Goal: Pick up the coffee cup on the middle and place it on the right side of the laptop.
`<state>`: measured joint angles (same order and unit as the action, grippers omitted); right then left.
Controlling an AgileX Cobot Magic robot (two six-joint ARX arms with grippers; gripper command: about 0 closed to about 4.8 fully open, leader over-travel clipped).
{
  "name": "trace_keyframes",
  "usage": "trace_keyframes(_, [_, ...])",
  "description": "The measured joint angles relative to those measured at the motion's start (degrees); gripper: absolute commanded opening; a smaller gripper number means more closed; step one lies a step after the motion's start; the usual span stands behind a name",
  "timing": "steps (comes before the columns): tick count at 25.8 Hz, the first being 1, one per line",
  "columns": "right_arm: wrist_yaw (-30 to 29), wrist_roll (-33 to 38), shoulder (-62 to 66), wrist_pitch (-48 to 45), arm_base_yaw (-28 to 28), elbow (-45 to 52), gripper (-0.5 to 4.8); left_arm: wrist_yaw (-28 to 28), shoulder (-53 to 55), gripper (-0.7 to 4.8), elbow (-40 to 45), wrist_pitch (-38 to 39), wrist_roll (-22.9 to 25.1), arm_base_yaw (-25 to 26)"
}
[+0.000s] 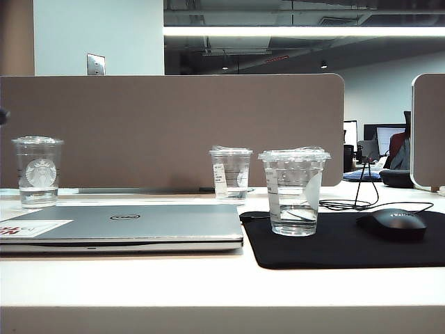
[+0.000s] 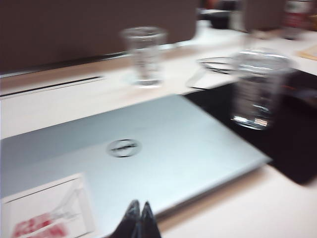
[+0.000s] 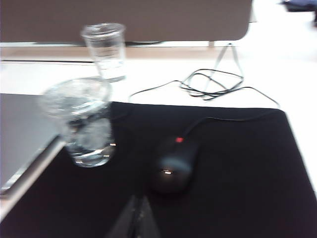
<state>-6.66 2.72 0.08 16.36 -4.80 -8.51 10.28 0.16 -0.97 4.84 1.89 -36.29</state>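
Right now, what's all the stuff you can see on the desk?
coffee cup: one, clear, on the black mat just right of the laptop
laptop: one, silver, shut, front left of desk
Starbucks cup: one, clear, behind laptop, far left
slim cup: one, clear, by the divider, middle
mat: one, black, right of laptop
mouse: one, black, on mat
cable: black, behind mat
divider: brown, behind desk
left gripper: black, shut, above laptop
right gripper: black, shut, above mat

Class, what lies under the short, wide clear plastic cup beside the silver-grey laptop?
The short, wide clear plastic cup stands on a black mouse mat; the white table beneath the mat is covered there.
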Motion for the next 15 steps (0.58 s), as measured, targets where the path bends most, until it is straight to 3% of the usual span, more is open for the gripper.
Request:
trace_keyframes(3, [2.6, -1.8, 0.0, -4.2, 0.0, 4.2, -0.05, 0.3, 0.0, -0.06, 0.8, -0.3, -0.7, 7.6])
trace_keyframes(4, [3.0, -2.4, 0.0, -6.5, 0.0, 6.2, -0.05, -2.0, 0.0, -0.06, 0.8, -0.8, 0.2, 11.6])
trace_keyframes(10, [5.0, -3.9, 0.0, -9.2, 0.0, 8.1, -0.04, -9.9, 0.0, -0.06, 0.8, -0.9, 0.8, 24.1])
trace_keyframes(15, [7.9, -6.0, 0.0, -9.4, 0.0, 8.1, -0.04, -10.5, 0.0, -0.05, 0.8, -2.0, 0.1, 28.6])
